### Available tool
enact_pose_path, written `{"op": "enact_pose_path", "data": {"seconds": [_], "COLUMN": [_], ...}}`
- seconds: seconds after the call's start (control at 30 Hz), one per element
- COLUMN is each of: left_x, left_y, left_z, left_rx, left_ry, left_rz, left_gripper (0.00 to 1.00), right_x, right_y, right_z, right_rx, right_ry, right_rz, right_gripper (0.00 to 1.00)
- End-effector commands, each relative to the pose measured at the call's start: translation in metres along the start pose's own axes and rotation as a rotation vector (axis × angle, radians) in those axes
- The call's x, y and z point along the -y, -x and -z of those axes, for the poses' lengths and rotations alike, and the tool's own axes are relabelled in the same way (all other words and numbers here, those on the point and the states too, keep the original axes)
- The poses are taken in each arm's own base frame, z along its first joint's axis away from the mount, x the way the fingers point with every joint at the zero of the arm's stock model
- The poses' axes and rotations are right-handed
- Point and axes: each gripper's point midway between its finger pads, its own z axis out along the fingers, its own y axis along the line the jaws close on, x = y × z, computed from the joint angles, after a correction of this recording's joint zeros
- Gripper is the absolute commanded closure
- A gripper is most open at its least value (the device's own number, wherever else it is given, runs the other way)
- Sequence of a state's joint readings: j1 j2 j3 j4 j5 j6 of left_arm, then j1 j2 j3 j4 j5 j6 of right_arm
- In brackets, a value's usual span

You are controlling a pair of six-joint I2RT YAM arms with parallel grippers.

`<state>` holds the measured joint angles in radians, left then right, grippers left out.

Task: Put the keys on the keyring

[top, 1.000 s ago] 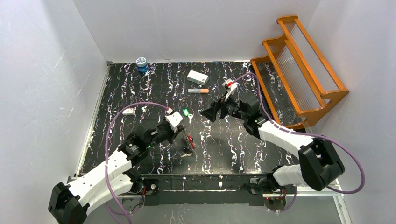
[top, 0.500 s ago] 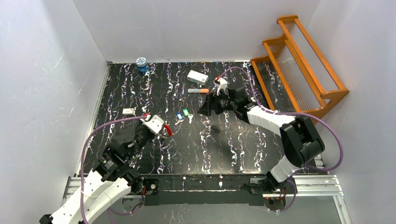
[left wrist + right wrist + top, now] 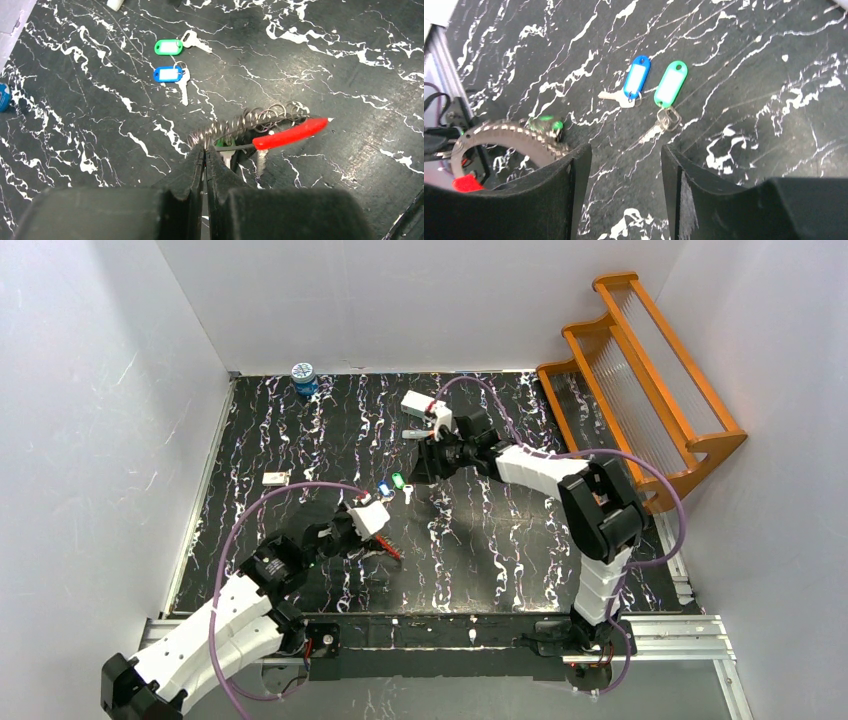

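the left claw is pinched tight on the keyring, near-centre. the keys lie loose just beyond it, below the right claw, its jaws apart and empty. a white box and marker sit just beyond that claw.

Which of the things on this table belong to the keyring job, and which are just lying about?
Part of the job:
- blue-tagged key
- green-tagged key
- keyring, pinched in the shut left gripper

Just lying about:
- blue-lidded jar
- white box
- small white piece
- orange wooden rack
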<state>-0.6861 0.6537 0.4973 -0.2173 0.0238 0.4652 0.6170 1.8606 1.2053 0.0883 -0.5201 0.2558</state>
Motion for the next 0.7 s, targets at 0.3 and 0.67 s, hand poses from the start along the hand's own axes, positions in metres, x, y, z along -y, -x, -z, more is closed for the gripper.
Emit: {"op": "enact_pose_path", "data": {"seconds": [0.3, 0.67], "left_x": [-0.004, 0.0], "left_y": [0.008, 0.007], "left_z": [0.002, -0.002], "left_rx": [0.044, 0.036], "left_ry": [0.012, -0.018], "left_rz": [-0.037, -0.045], "left_gripper": [1.0, 1.0], "right_x": [0.026, 0.025], "right_y": [-0.003, -0.004], "right_z": [-0.046, -0.064], "right_rx": [-0.145, -0.166], "right_ry": [-0.178, -0.106], "right_rz": [0.387, 0.486], "right_gripper": [0.39, 0.55]}}
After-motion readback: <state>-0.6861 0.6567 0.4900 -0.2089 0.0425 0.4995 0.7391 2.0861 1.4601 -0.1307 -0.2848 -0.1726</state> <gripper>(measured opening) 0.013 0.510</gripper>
